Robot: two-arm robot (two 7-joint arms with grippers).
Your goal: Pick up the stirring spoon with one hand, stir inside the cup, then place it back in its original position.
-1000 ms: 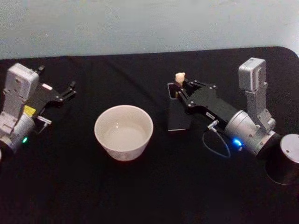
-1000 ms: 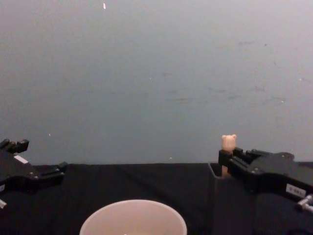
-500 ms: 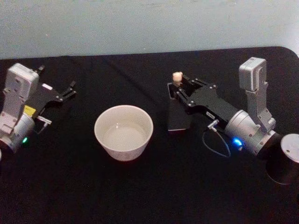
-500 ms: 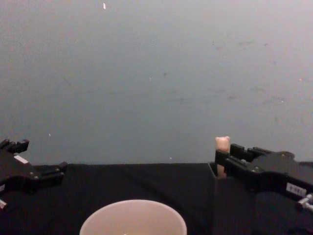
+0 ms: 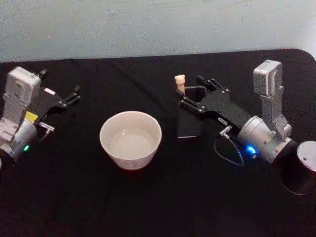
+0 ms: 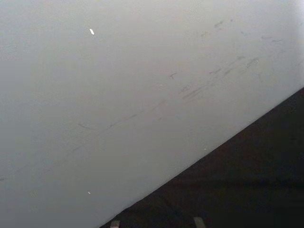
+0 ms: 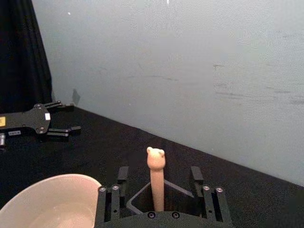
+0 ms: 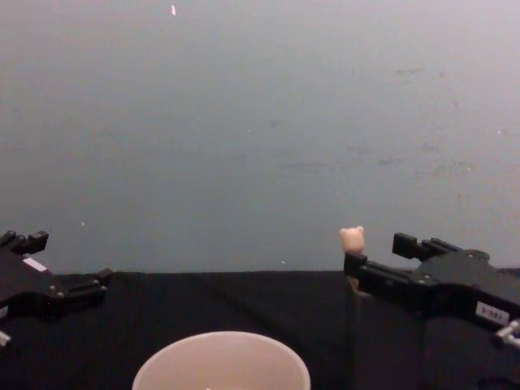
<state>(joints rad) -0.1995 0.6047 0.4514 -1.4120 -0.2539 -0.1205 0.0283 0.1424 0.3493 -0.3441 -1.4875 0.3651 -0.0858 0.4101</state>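
The right gripper (image 5: pixel 183 95) jaws are spread around the stirring spoon (image 5: pixel 180 82), released back in its holder (image 5: pixel 190 123); only moving the gripper away remains.

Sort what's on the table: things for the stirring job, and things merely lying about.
For the job:
- stirring spoon, standing in the holder
- cup
- dark square holder
- right gripper, open around the spoon handle

Lying about:
- left gripper, parked at the left
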